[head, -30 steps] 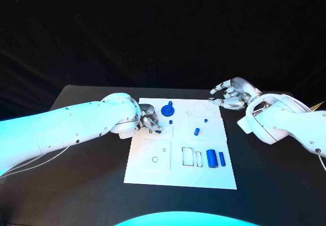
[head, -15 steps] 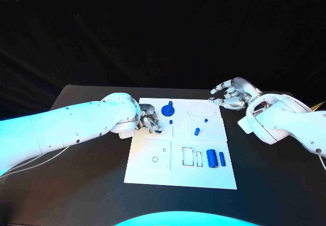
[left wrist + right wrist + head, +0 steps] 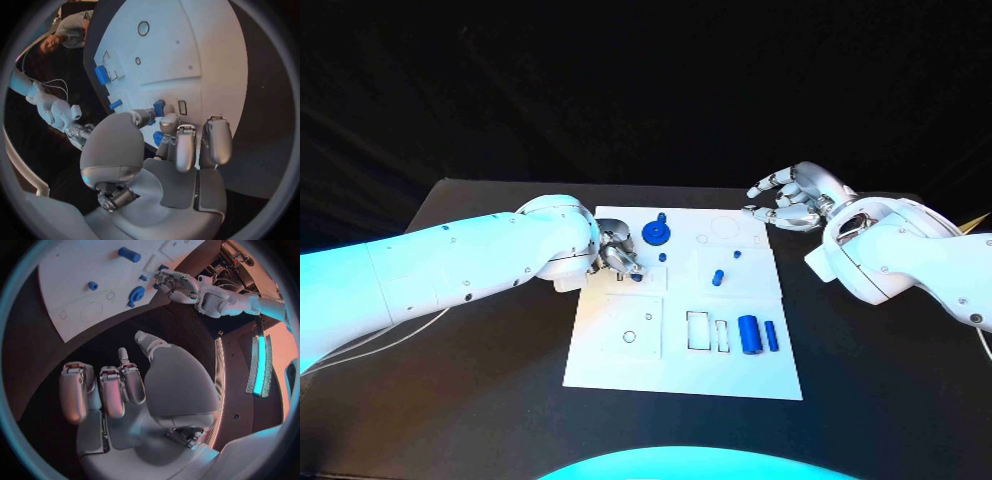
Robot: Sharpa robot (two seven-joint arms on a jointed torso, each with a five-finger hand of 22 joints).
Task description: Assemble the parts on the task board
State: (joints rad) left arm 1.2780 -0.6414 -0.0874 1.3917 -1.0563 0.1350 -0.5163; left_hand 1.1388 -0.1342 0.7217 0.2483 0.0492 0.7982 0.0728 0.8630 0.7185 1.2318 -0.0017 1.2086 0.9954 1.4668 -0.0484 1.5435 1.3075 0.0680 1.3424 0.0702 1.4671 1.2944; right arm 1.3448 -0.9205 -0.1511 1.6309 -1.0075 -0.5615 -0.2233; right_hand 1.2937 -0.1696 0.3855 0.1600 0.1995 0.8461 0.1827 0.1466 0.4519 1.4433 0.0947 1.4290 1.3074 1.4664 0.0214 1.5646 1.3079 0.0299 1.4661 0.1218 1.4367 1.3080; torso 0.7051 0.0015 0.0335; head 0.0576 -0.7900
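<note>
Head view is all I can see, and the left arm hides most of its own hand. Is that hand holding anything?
Observer: Yes. In the left wrist view, the left hand pinches a small blue piece between its thumb and a finger.
Operator: Where is that over the board?
Observer: The piece sits right beside a small rectangular slot in the white board.
Operator: And the right hand's palm, anything in it?
Observer: No. The right wrist view shows the right hand holding nothing, fingers apart, over the black table and off the board.
</note>
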